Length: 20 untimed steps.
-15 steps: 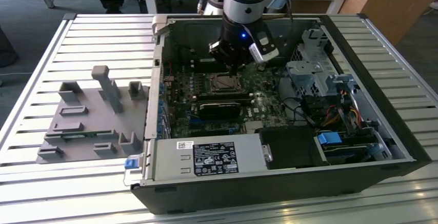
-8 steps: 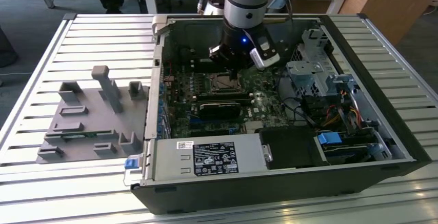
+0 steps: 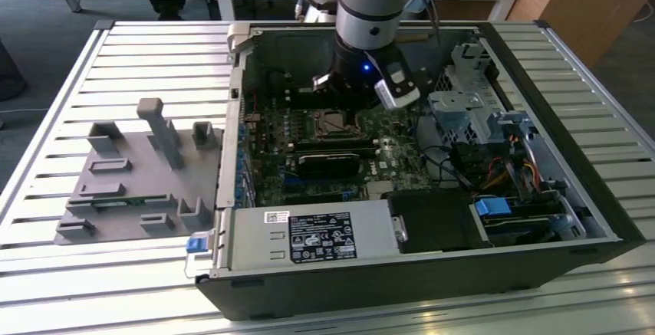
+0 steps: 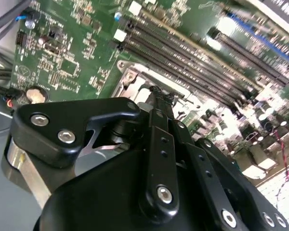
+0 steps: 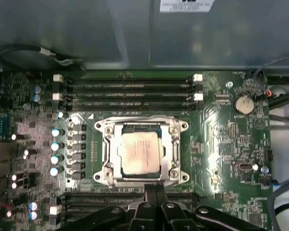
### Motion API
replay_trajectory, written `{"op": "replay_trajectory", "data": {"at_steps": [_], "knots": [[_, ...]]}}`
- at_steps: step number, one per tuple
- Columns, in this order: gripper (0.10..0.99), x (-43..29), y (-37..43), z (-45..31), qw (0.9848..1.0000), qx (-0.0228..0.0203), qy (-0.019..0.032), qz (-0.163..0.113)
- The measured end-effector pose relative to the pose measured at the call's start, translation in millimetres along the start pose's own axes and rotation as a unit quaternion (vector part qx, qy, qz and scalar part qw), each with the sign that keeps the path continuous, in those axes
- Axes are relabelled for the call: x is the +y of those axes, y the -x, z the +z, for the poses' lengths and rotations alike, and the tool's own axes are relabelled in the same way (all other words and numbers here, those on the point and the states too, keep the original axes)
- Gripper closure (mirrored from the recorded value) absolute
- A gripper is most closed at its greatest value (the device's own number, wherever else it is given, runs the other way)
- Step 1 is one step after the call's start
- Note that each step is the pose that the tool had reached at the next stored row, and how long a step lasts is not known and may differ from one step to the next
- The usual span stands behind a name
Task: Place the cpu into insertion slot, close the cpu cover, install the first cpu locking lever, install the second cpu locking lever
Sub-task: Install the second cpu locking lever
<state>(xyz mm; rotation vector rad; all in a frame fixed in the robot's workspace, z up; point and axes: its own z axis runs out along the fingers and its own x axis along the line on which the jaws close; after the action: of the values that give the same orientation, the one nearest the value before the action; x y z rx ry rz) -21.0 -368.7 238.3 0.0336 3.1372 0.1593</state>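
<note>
First wrist view: cpu [image 5: 140, 152] is sitting in insertion slot [image 5: 176, 169].
Gripper [image 5: 154, 186]: fingers pressed together, holding nothing.
Handling: light, rigid, fragile; grip its edges.

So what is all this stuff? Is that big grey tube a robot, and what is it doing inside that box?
Yes, the grey tube is a robot arm. The exterior view looks from outside at an opened computer case lying on a slatted table, with a grey holder beside it. The other two pictures come from cameras riding on the arm's wrist. The first wrist view looks at the green circuit board. In its middle sits the cpu, a pale square chip, lying in its insertion slot with the shiny cpu cover framing it. The black gripper hovers at the slot's edge with its fingers together, holding nothing I can see.
</note>
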Motion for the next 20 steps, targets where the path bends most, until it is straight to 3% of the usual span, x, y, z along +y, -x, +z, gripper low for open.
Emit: {"op": "replay_trajectory", "data": {"at_steps": [6,14,20], "knots": [[0.98,-7.2,-1.9,-0.3,1.0,0.0,0.0,0.0],[0.98,-9.1,-29.8,1.3,1.0,-0.0001,0.0001,0.0],[0.98,-10.8,-31.0,7.1,1.0,0.0058,0.0012,0.001]]}}
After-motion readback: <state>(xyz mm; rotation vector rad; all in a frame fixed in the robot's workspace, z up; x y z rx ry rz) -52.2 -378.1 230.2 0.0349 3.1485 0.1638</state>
